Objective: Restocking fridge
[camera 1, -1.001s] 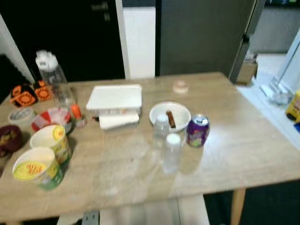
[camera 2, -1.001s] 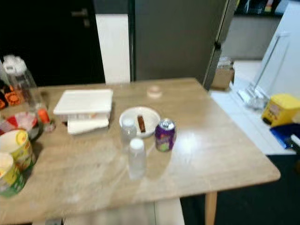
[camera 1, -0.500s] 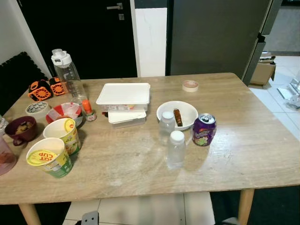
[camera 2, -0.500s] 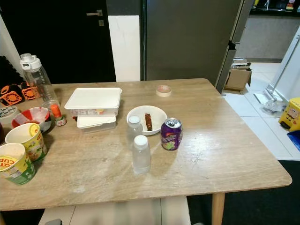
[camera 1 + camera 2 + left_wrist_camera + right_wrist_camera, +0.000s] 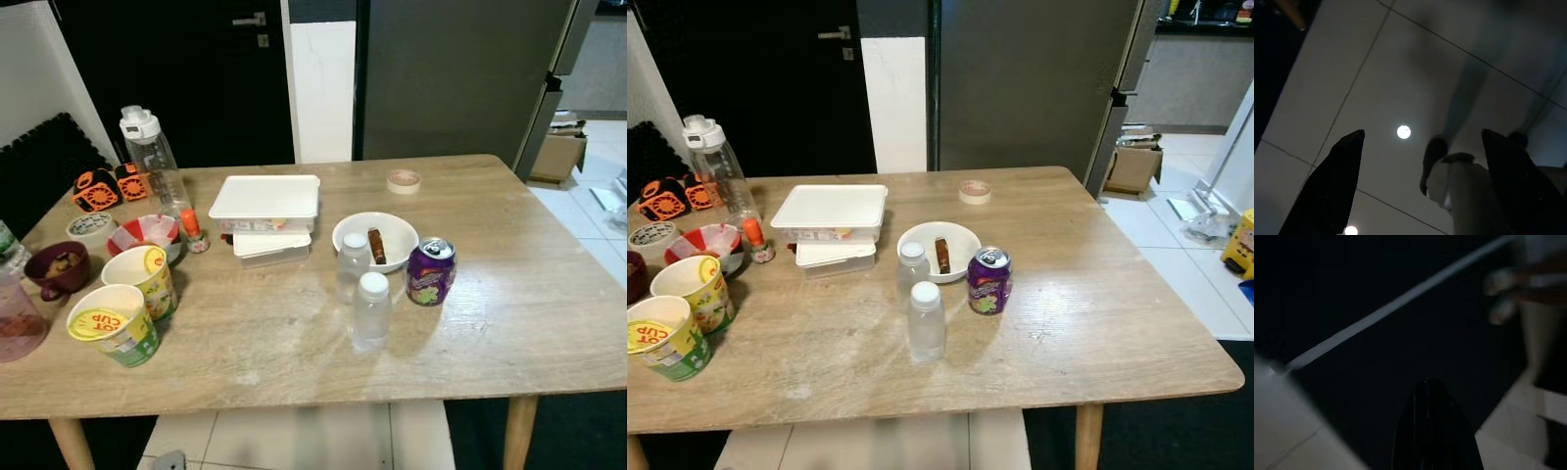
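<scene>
Fridge [image 5: 451, 78]: grey, doors closed, upper right of the frame, behind the wooden desk [image 5: 509, 323]. On the desk, centre of frame: purple can [image 5: 430, 271] upright, just right of a white bowl [image 5: 375, 240] holding a brown item; two clear capped bottles [image 5: 370, 311] upright, one behind the other, just left of the can, the rear one just beside the bowl rim. Left of the bowl: white lidded container [image 5: 265, 197] stacked on a smaller white box [image 5: 271, 248]. Roll of tape [image 5: 403, 180] near the far edge. Left side of frame: two noodle cups [image 5: 116, 323], red patterned bowl [image 5: 145, 235], small orange-capped bottle [image 5: 192, 230], tall clear water bottle [image 5: 152, 162], dark red mug [image 5: 60, 269]. Left claw [image 5: 1420, 186] hanging over pale floor tiles [image 5: 1352, 88], fingers spread wide, pinching nothing. Right claw [image 5: 1432, 431] over dark floor, both black fingers visible, pressed together.
</scene>
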Controlling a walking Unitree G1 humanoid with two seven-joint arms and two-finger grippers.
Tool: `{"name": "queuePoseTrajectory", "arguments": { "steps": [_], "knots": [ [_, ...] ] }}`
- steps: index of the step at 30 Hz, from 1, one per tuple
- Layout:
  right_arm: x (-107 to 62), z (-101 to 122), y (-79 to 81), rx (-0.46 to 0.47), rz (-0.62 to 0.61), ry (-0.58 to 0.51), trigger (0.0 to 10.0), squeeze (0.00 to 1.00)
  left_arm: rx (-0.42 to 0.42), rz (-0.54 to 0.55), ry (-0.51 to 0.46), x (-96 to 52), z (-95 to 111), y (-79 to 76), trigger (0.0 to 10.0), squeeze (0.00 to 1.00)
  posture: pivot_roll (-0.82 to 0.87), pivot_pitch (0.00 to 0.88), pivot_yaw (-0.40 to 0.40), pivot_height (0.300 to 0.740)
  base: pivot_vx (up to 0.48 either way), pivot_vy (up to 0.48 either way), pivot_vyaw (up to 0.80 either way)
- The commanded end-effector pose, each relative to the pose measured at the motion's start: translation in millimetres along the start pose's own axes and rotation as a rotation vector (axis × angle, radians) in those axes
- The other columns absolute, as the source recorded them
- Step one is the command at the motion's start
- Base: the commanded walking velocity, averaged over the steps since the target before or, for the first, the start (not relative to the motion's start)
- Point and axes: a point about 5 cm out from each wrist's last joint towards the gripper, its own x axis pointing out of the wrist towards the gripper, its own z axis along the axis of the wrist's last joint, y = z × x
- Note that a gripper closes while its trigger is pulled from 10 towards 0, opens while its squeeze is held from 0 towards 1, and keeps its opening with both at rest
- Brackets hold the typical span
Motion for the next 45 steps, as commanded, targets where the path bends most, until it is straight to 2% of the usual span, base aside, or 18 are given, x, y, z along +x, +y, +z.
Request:
{"name": "queuePoseTrajectory", "arguments": {
  "steps": [1,2,5,8,11,15,16,19,22,23,25,26,27,28,30,31,38,45],
  "knots": [
    [2.1,18,-17.8,0.095,-0.079,-0.044,10.0,0.0,-0.009,0.025,-0.001,-1.0,0,8.3,10.0,0.0,-0.06,0.0,0.015,0.74,0.0,0.0,0.0],
    [2.6,41,-37.7,0.161,-0.128,-0.106,10.0,0.0,-0.011,0.025,-0.002,-1.0,1,8.4,10.0,0.0,-0.06,0.0,0.015,0.74,0.0,0.0,0.0],
    [1.7,56,-50.8,0.203,-0.157,-0.146,10.0,0.0,-0.012,0.024,-0.003,-1.0,1,8.3,10.0,0.0,-0.06,0.0,0.015,0.74,0.0,0.0,0.0],
    [-11.3,115,-98.2,0.312,-0.277,-0.313,10.0,0.0,-0.024,0.013,-0.011,-0.3,3,6.1,10.0,0.0,-0.05,0.0,0.008,0.74,0.0,0.0,0.0],
    [-17.4,131,-109.5,0.338,-0.307,-0.362,10.0,0.0,-0.025,0.009,-0.013,-0.2,4,5.4,10.0,0.0,-0.05,0.0,0.008,0.74,0.0,0.0,0.0],
    [-65.2,221,-123.8,0.459,-0.275,-0.721,10.0,0.0,-0.023,-0.005,-0.014,0.3,5,2.4,10.0,0.0,-0.05,0.0,0.007,0.74,0.0,0.0,0.0],
    [-65.2,221,-123.8,0.459,-0.275,-0.721,10.0,0.0,-0.023,-0.005,-0.014,0.3,5,2.4,10.0,0.0,-0.05,0.0,0.007,0.74,0.0,0.0,0.0],
    [-126.1,291,-100.3,0.64,0.071,-1.1,10.0,0.0,-0.01,-0.018,-0.012,0.8,5,-1.2,10.0,0.0,-0.05,0.0,0.008,0.74,0.0,0.0,0.0],
    [-126.1,291,-100.3,0.64,0.071,-1.1,10.0,0.0,-0.01,-0.018,-0.012,0.8,5,-1.2,10.0,0.0,-0.05,0.0,0.008,0.74,0.0,0.0,0.0],
    [-151.2,312,-87.7,0.669,0.223,-1.212,10.0,0.0,-0.003,-0.025,-0.011,1.1,5,-3.0,10.0,0.0,-0.05,0.0,0.007,0.74,0.0,0.0,0.0],
    [-199.1,341,-51.5,0.591,0.532,-1.389,10.0,0.0,0.008,-0.036,-0.01,1.4,5,-6.3,10.0,0.0,-0.05,0.0,0.008,0.74,0.0,0.0,0.0],
    [-199.1,341,-51.5,0.591,0.532,-1.389,10.0,0.0,0.008,-0.036,-0.01,1.4,5,-6.3,10.0,0.0,-0.05,0.0,0.008,0.74,0.0,0.0,0.0],
    [-222.8,350,-33.0,0.572,0.699,-1.458,10.0,0.0,0.013,-0.041,-0.009,1.6,5,-7.9,10.0,0.0,-0.05,0.0,0.008,0.74,0.0,0.0,0.0],
    [-245.7,356,-17.0,0.585,0.868,-1.521,10.0,0.49,0.018,-0.045,-0.008,1.7,5,-9.2,10.0,0.0,-0.05,0.0,0.008,0.74,0.0,0.0,0.0],
    [-259.9,359,-8.8,0.603,0.968,-1.56,10.0,0.49,0.021,-0.048,-0.007,1.7,4,-9.9,10.0,0.0,-0.05,0.0,0.008,0.74,0.0,0.0,0.0],
    [-270.4,361,-0.6,0.61,1.052,-1.578,10.0,1.0,0.023,-0.051,-0.006,1.8,4,-11.0,10.0,0.0,-0.04,0.0,0.002,0.74,0.0,0.0,0.0],
    [-317.3,361,51.6,0.506,1.331,-1.583,10.0,1.0,0.03,-0.061,0.0,1.7,1,-14.9,10.0,0.0,-0.03,0.0,-0.006,0.74,0.0,0.0,0.0],
    [-328.8,357,72.0,0.493,1.435,-1.528,10.0,1.0,0.032,-0.065,0.007,1.5,-1,-17.2,10.0,0.0,-0.02,0.0,-0.011,0.74,0.0,0.0,0.0]
  ]
}}
